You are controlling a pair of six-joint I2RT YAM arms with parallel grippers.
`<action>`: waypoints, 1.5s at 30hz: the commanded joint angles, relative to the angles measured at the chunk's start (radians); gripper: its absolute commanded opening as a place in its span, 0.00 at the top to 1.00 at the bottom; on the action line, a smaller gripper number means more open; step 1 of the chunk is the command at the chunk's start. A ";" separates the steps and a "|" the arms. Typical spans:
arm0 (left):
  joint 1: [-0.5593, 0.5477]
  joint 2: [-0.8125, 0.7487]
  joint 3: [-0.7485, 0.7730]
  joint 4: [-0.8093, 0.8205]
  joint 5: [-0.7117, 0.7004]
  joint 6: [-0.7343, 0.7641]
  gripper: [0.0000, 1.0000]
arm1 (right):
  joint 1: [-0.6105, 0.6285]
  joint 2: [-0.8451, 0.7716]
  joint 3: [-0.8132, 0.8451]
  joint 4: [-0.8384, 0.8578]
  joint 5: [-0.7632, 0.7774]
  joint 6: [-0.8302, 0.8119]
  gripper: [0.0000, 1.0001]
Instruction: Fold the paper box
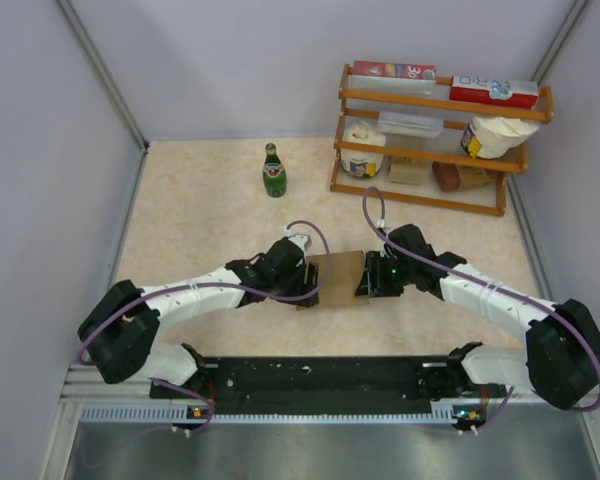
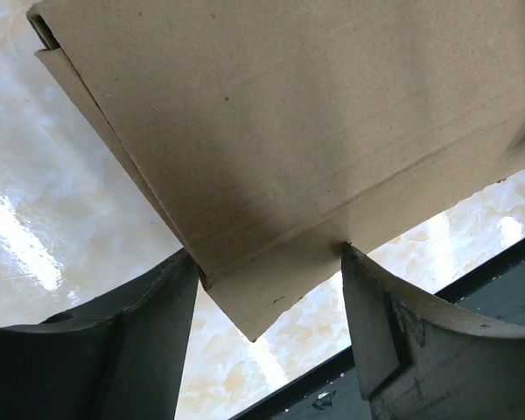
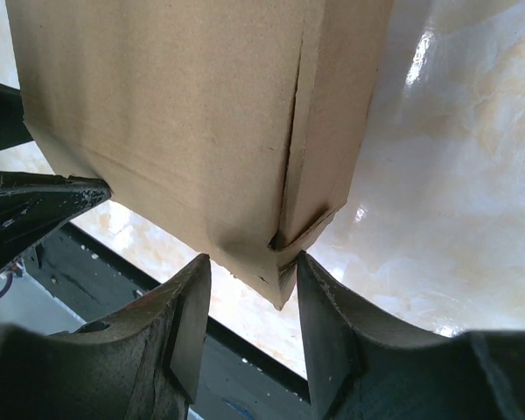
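Observation:
The paper box (image 1: 338, 272) is plain brown cardboard, partly folded, between the two grippers at the middle of the table. My left gripper (image 1: 315, 280) grips its left end. In the left wrist view a corner of the box (image 2: 271, 157) pokes between the jaws, and both fingertips (image 2: 189, 262) touch its edges. My right gripper (image 1: 365, 278) holds the right end. In the right wrist view the box (image 3: 175, 122), with a folded side flap (image 3: 332, 114), sits with its corner between the fingertips (image 3: 302, 262), which press on it. The left gripper's finger shows at the left edge of that view.
A green glass bottle (image 1: 273, 172) stands behind the box to the left. A wooden rack (image 1: 435, 135) at the back right holds printed cartons, bags and packets. The black base rail (image 1: 330, 375) runs along the near edge. Grey walls close in both sides.

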 commanded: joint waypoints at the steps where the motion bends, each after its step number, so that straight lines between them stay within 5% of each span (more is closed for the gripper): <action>1: -0.001 0.007 0.034 0.096 0.051 -0.026 0.33 | -0.001 -0.004 0.049 0.046 -0.061 0.019 0.56; 24: 0.028 0.018 0.004 0.195 0.137 -0.060 0.56 | -0.004 0.019 0.032 0.055 -0.073 0.022 0.55; 45: 0.036 0.037 0.010 0.120 0.061 -0.014 0.36 | -0.019 -0.003 0.040 0.008 -0.046 -0.008 0.47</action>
